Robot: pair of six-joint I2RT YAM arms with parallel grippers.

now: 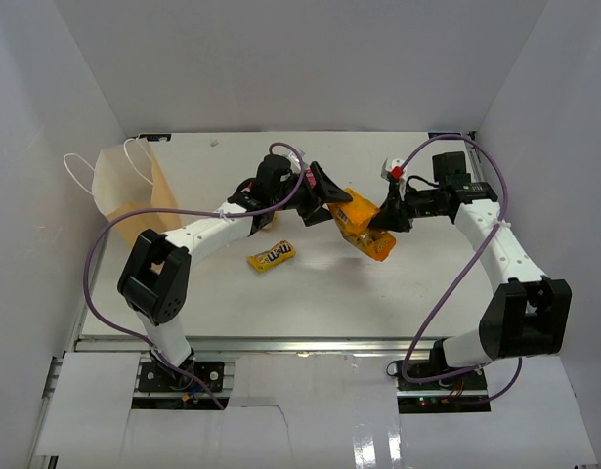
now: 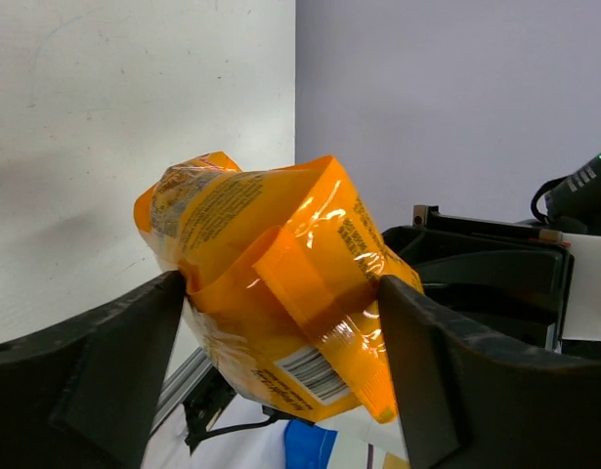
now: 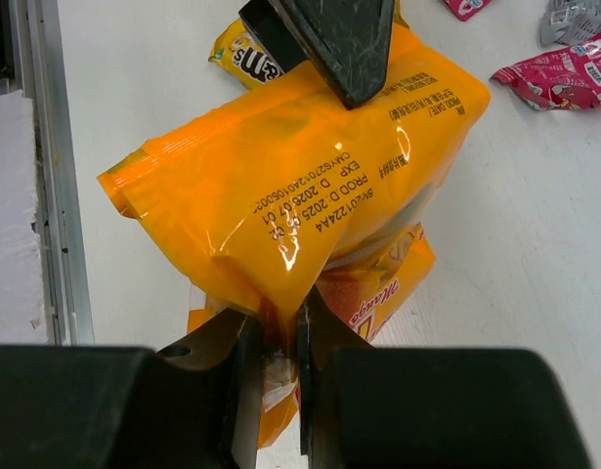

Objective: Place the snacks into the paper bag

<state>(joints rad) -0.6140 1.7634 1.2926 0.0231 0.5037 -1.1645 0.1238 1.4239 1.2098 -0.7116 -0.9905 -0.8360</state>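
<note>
Orange pouch sits clear of the counter, spanned between the left end effector and the right end effector. Paper bag stands upright, well out beyond the left end effector on its outer side. Yellow packet lies flat on the counter, near the left end effector on the side toward the arm bases.

Left wrist: the left end effector is set wide, about the pouch's width. The orange pouch fills the gap, creased, and touches both fingers.

Right wrist: the right end effector is nearly closed and pinches the pouch's gathered middle. The orange pouch extends away from it, with a left finger resting on its far end. Beyond the pouch a yellow packet is partly hidden. Pink wrappers and a silvery wrapper lie on the counter, off to the far right.
</note>
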